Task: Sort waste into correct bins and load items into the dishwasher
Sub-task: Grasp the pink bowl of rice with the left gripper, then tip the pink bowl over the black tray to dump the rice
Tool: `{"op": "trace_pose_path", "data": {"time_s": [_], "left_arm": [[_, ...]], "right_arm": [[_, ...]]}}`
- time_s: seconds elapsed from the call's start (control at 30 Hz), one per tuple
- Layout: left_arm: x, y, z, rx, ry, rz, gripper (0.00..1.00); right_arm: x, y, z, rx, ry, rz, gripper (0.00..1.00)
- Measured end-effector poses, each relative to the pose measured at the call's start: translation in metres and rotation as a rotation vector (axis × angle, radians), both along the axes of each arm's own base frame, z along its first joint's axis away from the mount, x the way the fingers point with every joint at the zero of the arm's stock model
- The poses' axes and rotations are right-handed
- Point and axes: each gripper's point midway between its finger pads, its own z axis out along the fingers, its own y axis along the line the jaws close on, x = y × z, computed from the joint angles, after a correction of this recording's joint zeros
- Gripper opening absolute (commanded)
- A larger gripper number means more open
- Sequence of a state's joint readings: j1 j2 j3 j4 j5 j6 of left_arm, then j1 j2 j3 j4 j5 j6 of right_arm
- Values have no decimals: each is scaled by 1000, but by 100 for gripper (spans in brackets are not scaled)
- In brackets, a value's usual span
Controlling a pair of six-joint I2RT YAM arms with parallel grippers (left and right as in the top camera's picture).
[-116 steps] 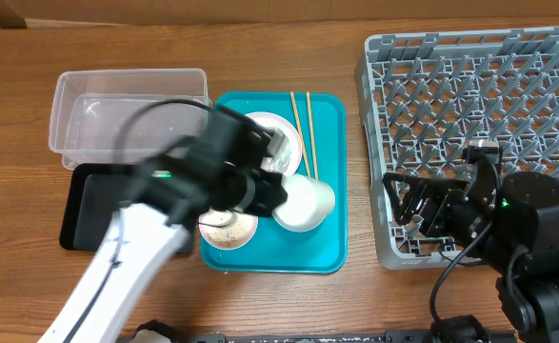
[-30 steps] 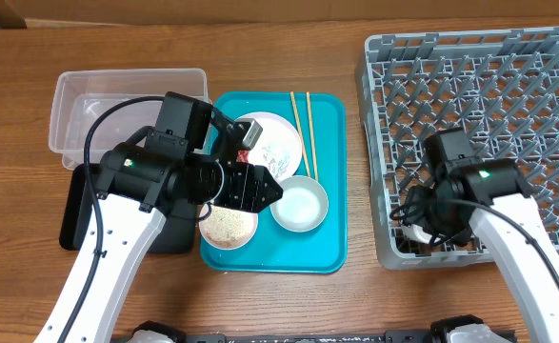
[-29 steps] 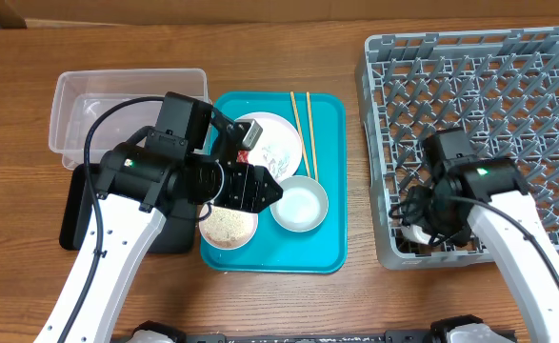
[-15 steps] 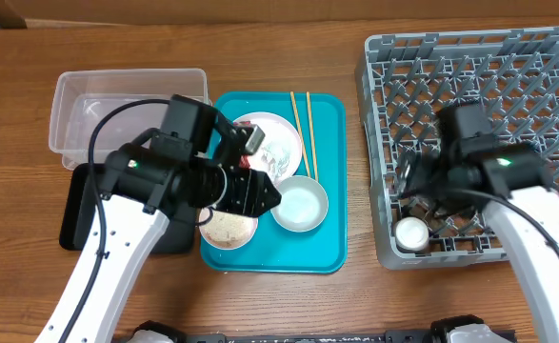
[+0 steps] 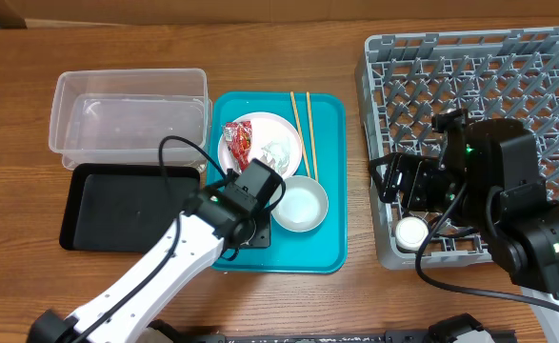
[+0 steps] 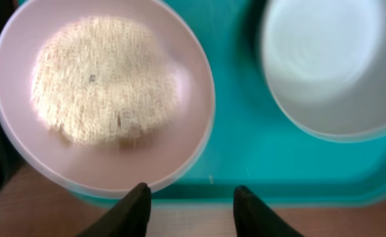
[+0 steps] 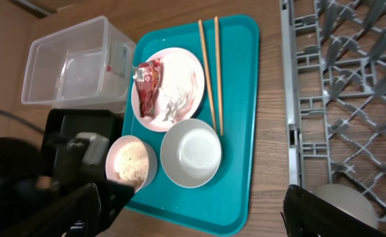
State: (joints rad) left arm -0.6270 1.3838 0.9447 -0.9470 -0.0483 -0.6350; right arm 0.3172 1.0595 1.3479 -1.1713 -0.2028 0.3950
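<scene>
At the far left we see the clear tub (image 5: 129, 110) and, toward the near edge, the black tray (image 5: 117, 205), meeting edge to edge as far as we can tell. Next comes the teal tray (image 5: 329, 124). On its near left corner sits the rice bowl (image 6: 104, 95), upright, mouth up, with a flat mound of rice (image 6: 100, 85) inside. The left gripper (image 6: 193, 210) hangs right above it, jaws parted to a moderate gap and holding nothing, fingertips over the bowl's near rim and the tray edge. We judge this bowl the thing in hand: light, stiff, smooth and rather slippery, with loose grains that spill if it tilts. Being round, it has no long axis; a pinch across the rim wall, 1 finger inside and 1 outside, seems the surest hold. Behind it the plate (image 5: 260, 129) carries the red wrapper (image 5: 238, 145) and the white tissue (image 5: 281, 152), both soft and crushable. Right of the rice bowl the empty bowl (image 5: 298, 203) stands mouth up. The 2 chopsticks (image 5: 303, 129) lie side by side, long axes running from the empty bowl toward the tray's far edge; thin and stiff, they want a grip across their middles. Farther right is the dish rack (image 5: 508, 86), with the cup (image 5: 412, 232) in its near left corner. The right gripper (image 7: 202, 210) hovers at the rack's left side, jaws wide apart and empty.
</scene>
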Motion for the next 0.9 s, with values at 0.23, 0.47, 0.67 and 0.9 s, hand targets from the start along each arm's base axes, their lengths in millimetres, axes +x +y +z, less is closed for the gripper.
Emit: {"op": "trace_pose_path", "data": {"time_s": [0.23,0.47,0.67,0.9], "left_arm": [[23,-10,-42,22,-44,-48,23],[28,-9,-61,77,-20,-94,4],[16,-3,-55,97,34,-98,4],[15,-8,5,-84,-28,-56,4]], "right_arm": [[-1,2,0,0,0,10,91],[-1,2,0,0,0,10,91],[-1,2,0,0,1,10,91],[-1,2,0,0,1,10,91]]}}
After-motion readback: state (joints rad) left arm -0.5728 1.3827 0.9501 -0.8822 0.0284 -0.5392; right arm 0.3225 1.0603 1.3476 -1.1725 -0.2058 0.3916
